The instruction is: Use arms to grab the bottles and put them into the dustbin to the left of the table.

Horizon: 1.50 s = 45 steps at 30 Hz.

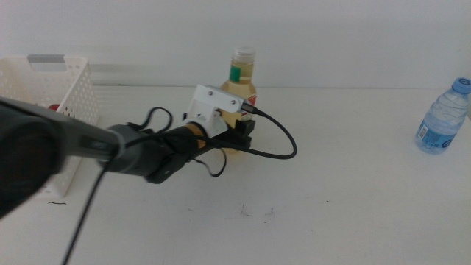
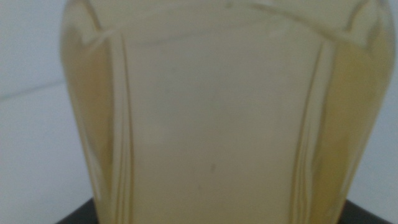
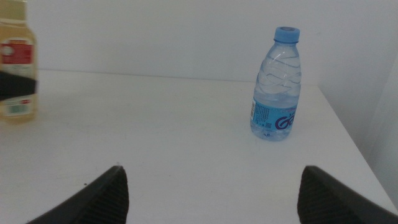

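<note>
Nearest in the middle view, the left arm (image 1: 44, 151) sweeps in blurred and dark from the left, ending in the left gripper (image 1: 239, 132), whose white body and black cable sit against the yellow bottle (image 1: 241, 81) standing upright at mid-table. Its jaws are at the bottle's lower half, but whether they press on it cannot be told. The left wrist view is filled by that bottle (image 2: 217, 112), pale yellow liquid and ribbed walls, with only dark slivers of the jaws at the lower corners. Its label is red and white, the writing too small to read; a green band sits under the pale cap. The right gripper (image 3: 211, 193) hangs over the table (image 3: 155, 124) with jaws spread wide, holding nothing; the middle view does not show it. Beyond it stands the water bottle (image 3: 275, 84), blue-capped, its blue label bearing a large "G"-like letter, otherwise unreadable. At far left, the dustbin (image 1: 70, 92) is cut off by the edge, something red showing through its lattice.
</note>
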### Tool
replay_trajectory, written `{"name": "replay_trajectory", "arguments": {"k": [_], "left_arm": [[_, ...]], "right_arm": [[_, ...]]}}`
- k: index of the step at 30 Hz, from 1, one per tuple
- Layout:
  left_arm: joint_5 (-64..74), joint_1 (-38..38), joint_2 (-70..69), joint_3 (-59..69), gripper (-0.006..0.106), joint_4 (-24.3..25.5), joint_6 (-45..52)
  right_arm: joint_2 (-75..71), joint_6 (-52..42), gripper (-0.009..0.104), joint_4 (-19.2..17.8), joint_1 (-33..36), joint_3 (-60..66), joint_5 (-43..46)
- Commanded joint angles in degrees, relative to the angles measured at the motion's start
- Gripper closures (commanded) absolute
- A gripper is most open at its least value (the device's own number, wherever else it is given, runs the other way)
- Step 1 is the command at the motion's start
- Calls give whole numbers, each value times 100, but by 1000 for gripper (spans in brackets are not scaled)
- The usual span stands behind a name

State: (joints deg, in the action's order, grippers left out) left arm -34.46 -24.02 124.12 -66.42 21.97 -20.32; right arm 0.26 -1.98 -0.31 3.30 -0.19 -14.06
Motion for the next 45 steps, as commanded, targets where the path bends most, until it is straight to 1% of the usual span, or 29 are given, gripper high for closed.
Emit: {"name": "replay_trajectory", "arguments": {"k": [1,6,10,14,15,16,17,18,20,21,22,23,25,29,33,36,39,41,45], "left_arm": [[-235,20,-785,461,102,-217,-67],[498,-1,-2188,1290,101,-298,-67],[2229,-51,-3204,1286,100,-298,-227],[3591,-51,-4075,1184,100,-347,-227],[3955,-16,-4225,1113,100,-545,-190],[4526,86,-4383,959,100,-1082,64],[5165,244,-4503,735,100,-1698,674],[5701,473,-4559,465,100,-2265,1555],[6972,1099,-4558,-137,100,-3661,3407],[7467,1417,-4529,-408,100,-4116,3977],[7812,1649,-4498,-610,100,-4335,4224],[8171,1914,-4469,-847,100,-4414,4345],[8732,2359,-4391,-1212,100,-4233,4345],[9624,3199,-4056,-1879,100,-3708,4413],[9967,3797,-3533,-2317,100,-3696,4449],[10180,4067,-3096,-2591,100,-3682,4621],[10208,4243,-2697,-2803,100,-3505,4719],[10208,4284,-2434,-2889,100,-3431,4746],[10126,4284,-1891,-3025,100,-3433,4859]], "right_arm": [[-26,-37,7,-42,-47,19,39],[-26,-37,7,-42,-47,19,39],[-26,-37,7,-42,-47,19,39],[-26,-37,7,-42,-47,19,39],[-26,-37,7,-42,-47,19,39],[-26,-37,7,-42,-47,19,39],[-26,-37,7,-42,-47,19,39],[-26,-37,7,-42,-47,19,39],[-26,-37,7,-42,-47,19,39],[-26,-37,7,-42,-47,19,39],[-26,-37,7,-42,-47,19,39],[-26,-37,7,-42,-47,19,39],[-26,-37,7,-42,-47,19,39],[-26,-37,7,-42,-47,19,39],[-26,-37,7,-42,-47,19,39],[-26,-37,7,-42,-47,19,39],[-26,-37,7,-42,-47,19,39],[-26,-37,7,-42,-47,19,39],[-26,-37,7,-42,-47,19,39]]}}
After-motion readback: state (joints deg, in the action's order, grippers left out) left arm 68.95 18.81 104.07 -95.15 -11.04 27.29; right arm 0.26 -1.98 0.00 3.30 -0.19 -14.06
